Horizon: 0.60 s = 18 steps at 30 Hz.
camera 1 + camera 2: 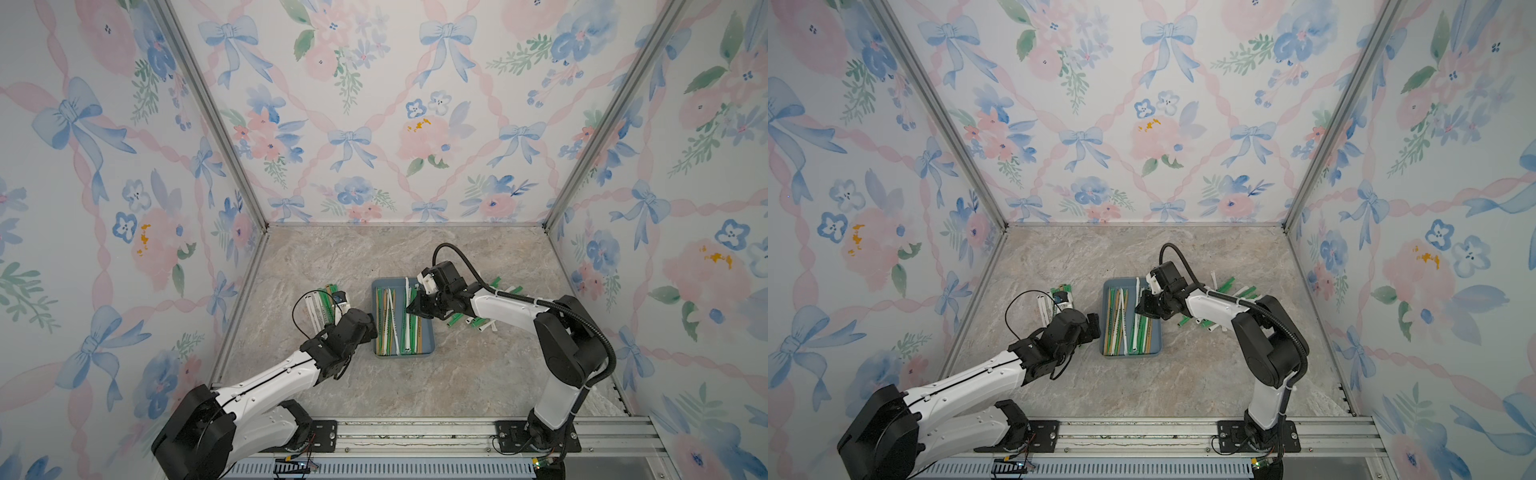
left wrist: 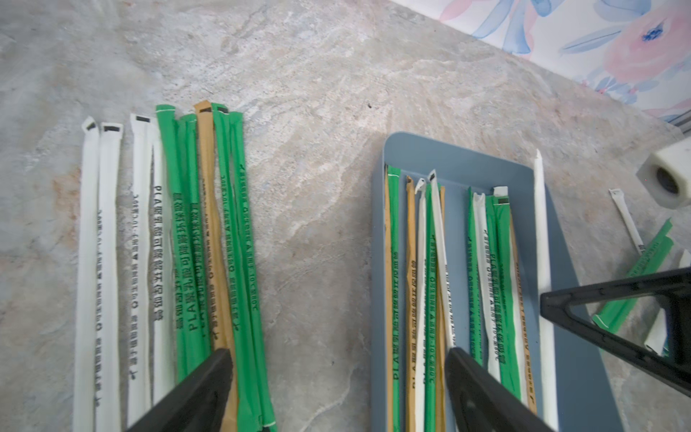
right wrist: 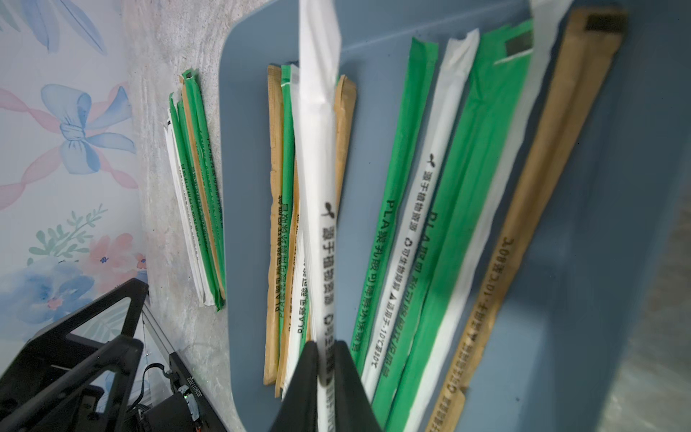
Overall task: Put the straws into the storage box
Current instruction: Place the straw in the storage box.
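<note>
The slate-blue storage box (image 1: 384, 284) (image 1: 1155, 336) sits mid-table with several green, white and tan straws (image 1: 395, 324) lying lengthwise in it. My right gripper (image 1: 411, 309) (image 3: 325, 344) hangs over the box's right side, shut on a white straw (image 3: 318, 149) (image 2: 540, 224) that points to the box's far end. My left gripper (image 1: 357, 324) (image 2: 338, 353) stands open and holds nothing, straddling the box's left rim (image 2: 377, 262). Loose straws (image 1: 322, 303) (image 2: 168, 243) lie in a row left of the box. More straws (image 1: 469, 320) (image 1: 1229, 286) are scattered to its right.
Floral-papered walls (image 1: 374, 124) close in the marble tabletop (image 1: 415, 386) on three sides. A metal rail (image 1: 415, 432) with both arm bases runs along the front edge. The right arm's body (image 1: 569, 332) stands over the scattered straws on the right.
</note>
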{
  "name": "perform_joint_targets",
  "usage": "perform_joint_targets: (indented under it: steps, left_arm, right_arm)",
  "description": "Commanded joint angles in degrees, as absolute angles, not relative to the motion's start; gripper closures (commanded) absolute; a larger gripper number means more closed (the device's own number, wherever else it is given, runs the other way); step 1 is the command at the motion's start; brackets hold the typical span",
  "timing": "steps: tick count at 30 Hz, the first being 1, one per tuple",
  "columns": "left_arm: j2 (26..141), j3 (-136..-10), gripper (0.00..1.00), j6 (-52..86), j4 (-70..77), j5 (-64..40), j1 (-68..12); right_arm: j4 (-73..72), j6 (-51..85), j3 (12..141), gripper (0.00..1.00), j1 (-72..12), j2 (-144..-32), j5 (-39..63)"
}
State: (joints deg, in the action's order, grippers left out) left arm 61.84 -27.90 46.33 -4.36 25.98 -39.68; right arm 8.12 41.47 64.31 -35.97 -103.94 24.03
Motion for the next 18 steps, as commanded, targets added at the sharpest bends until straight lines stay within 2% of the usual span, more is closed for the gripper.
perform_joint_targets:
  steps: [1,5,10,13,18]
  left_arm:
    - [60.3,-26.4,0.11,46.1,-5.0,24.3,-37.9]
    - [60.4,-25.5,0.15,45.7,-5.1,23.2,-35.6]
    - [60.7,-24.5,0.24,46.0,-5.2,20.1,-31.0]
    - [60.7,-24.3,0.29,45.9,-5.3,20.0,-29.5]
    - [61.6,-24.4,0.41,45.1,-5.2,18.9,-27.8]
  right_arm:
    - [7.4,42.8,65.9,0.87,-36.8,-105.6,22.8]
    - [6.5,43.8,66.1,0.85,-37.1,-106.9,22.9]
    - [8.2,42.8,66.8,0.7,-37.4,-107.3,21.8]
    - [8.5,42.4,66.6,0.64,-37.4,-106.8,21.7]
    - [8.4,41.9,65.9,0.63,-37.4,-105.0,21.0]
